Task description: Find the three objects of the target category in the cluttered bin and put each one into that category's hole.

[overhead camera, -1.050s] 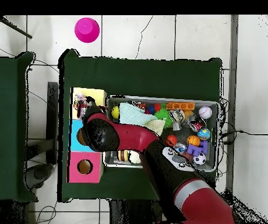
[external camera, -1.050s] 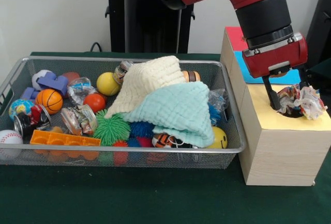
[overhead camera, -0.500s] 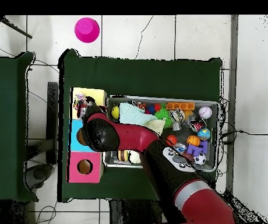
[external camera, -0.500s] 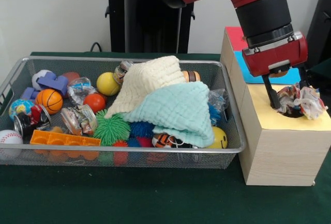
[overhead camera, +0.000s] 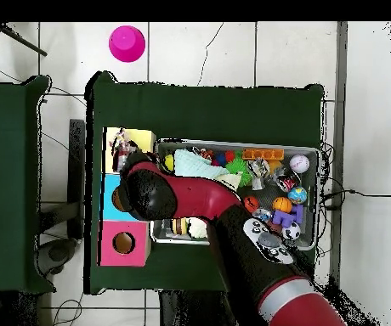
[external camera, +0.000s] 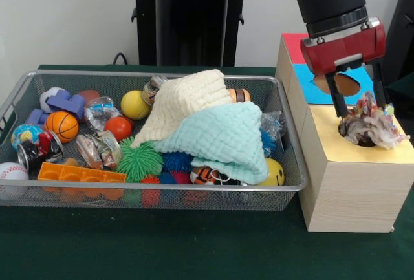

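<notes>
My gripper (external camera: 358,108) hangs over the yellow end of the wooden box (external camera: 343,189), just right of the wire bin (external camera: 162,196). Two dark fingers (external camera: 337,102) point down at a slant, spread apart, nothing between them. A crumpled wrapper (external camera: 370,125) sits on the yellow hole, bunched up and sticking out above the box top rather than sunk in. My left finger stands just beside the wrapper's left edge; I cannot tell whether it touches.

Behind the yellow section the box top goes blue, then pink; in the overhead view the pink hole (overhead camera: 123,243) shows open, and my arm (overhead camera: 190,199) covers most of the blue one.

The bin is packed. A cream cloth (external camera: 187,102) and a mint cloth (external camera: 223,139) lie heaped at its middle, mint overlapping the cream. Left of them: a small basketball (external camera: 62,125), a yellow ball (external camera: 134,105), a green spiky ball (external camera: 140,161), an orange block (external camera: 81,174), a baseball (external camera: 11,171) at the left corner.
</notes>
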